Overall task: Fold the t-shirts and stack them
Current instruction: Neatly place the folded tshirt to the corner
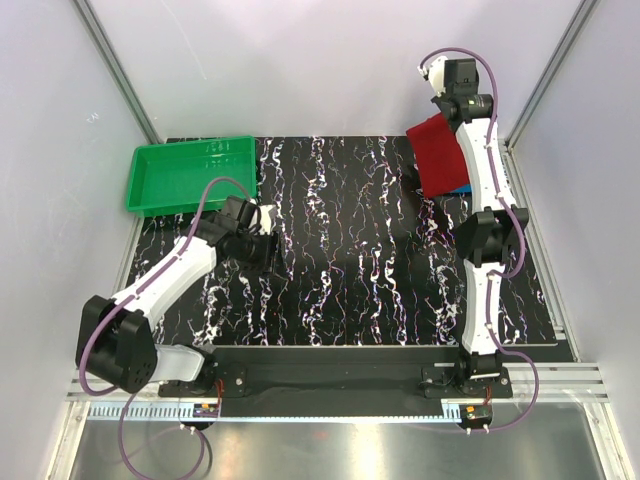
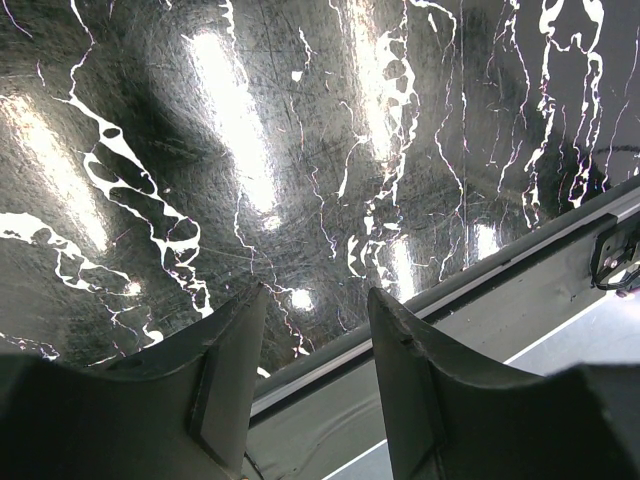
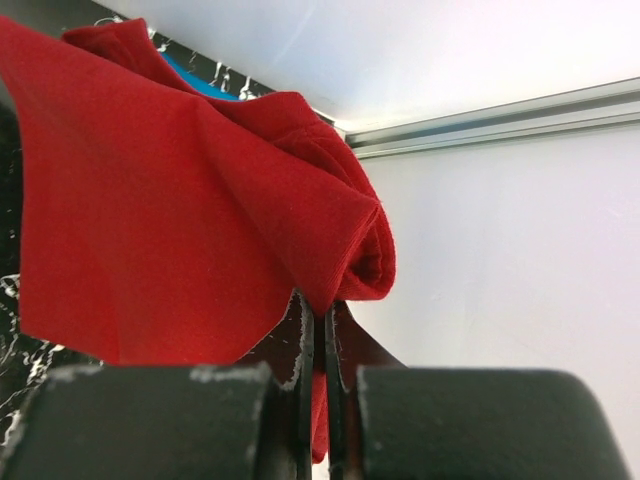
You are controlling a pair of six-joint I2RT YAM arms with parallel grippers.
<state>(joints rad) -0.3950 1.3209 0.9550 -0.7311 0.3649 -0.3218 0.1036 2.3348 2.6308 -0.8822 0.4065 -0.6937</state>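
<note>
Right gripper [image 3: 318, 318] pinches the red t-shirt [image 1: 436, 152] at the far right of the table [image 1: 340, 280]; left gripper [image 2: 315, 300] holds nothing, jaws part open.

We see the right arm stretched toward the far right corner, its jaws closed tight on a bunched fold of the red cloth. The cloth hangs from them as a rough folded panel, raised off the tabletop. Under its lower edge we see a sliver of the blue t-shirt [image 1: 460, 188] lying on the table, and the right wrist view shows a blue strip past the red cloth's top edge. We cannot tell whether red touches blue. The left arm sits on the left side with its gripper low over the marbled table surface, near the green tray [image 1: 185, 175] at the far left. Its fingers are parted to a middling width, with only the tabletop showing between them.
</note>
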